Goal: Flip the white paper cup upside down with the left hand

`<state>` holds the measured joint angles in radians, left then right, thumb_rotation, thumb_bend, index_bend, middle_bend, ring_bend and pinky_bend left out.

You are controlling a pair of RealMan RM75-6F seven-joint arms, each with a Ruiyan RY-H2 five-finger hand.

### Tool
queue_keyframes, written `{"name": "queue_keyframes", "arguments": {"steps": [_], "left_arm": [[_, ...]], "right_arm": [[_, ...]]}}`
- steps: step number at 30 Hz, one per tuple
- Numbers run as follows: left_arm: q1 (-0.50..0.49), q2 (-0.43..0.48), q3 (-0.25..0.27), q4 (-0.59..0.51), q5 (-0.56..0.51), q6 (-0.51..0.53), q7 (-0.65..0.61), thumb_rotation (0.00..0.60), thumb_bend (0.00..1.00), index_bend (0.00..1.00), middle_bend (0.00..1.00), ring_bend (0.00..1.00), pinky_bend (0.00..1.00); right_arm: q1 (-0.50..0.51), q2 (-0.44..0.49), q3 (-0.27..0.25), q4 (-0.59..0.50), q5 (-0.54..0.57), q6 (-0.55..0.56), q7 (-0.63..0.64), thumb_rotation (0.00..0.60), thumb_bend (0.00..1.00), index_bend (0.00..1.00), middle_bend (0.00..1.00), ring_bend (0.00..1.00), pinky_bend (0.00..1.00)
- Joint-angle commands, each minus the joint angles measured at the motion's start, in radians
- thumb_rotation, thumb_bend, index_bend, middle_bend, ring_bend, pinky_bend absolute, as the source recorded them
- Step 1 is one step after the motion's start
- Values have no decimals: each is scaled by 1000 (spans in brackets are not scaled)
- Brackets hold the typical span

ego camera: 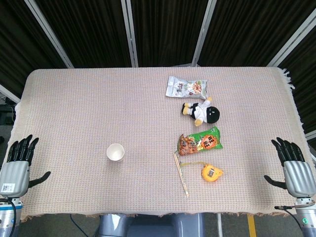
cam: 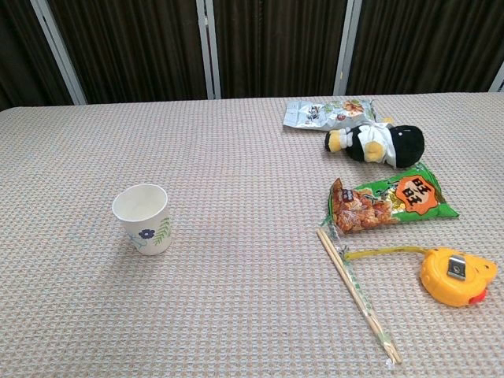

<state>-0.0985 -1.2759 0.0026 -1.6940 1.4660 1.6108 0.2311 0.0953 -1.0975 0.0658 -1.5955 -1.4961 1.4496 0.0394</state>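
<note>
From the head view both hands wait at the near table corners, fingers spread wide and holding nothing — left hand (ego camera: 17,165), right hand (ego camera: 295,168) — the white paper cup (ego camera: 115,152) standing upright, well off the left fingertips toward the middle, while the chest view shows that cup (cam: 142,217), mouth up.

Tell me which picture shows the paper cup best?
The chest view: the paper cup is seen large from the side, upright with its mouth open and a blue flower print on its wall. The head view looks straight down on the cup, showing only a small round rim and inside.
</note>
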Motion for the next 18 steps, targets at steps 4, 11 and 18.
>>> {"name": "queue_keyframes", "arguments": {"steps": [4,11,18], "left_arm": [[5,3,-5,-4,1,-11,2,600,56,0,0,0,0],[-19,14,-23,-49,-17,-71,34,600,57,0,0,0,0],[-74,24,-61,-112,-63,-153,130,600,58,0,0,0,0]], "right_arm": [[0,1,-2,-2,-1,-1,-1,600,0,0,0,0,0],[-1,6,-1,-9,3,-2,5,600,0,0,0,0,0],[-3,10,-1,-12,-1,3,13,600,0,0,0,0,0]]}}
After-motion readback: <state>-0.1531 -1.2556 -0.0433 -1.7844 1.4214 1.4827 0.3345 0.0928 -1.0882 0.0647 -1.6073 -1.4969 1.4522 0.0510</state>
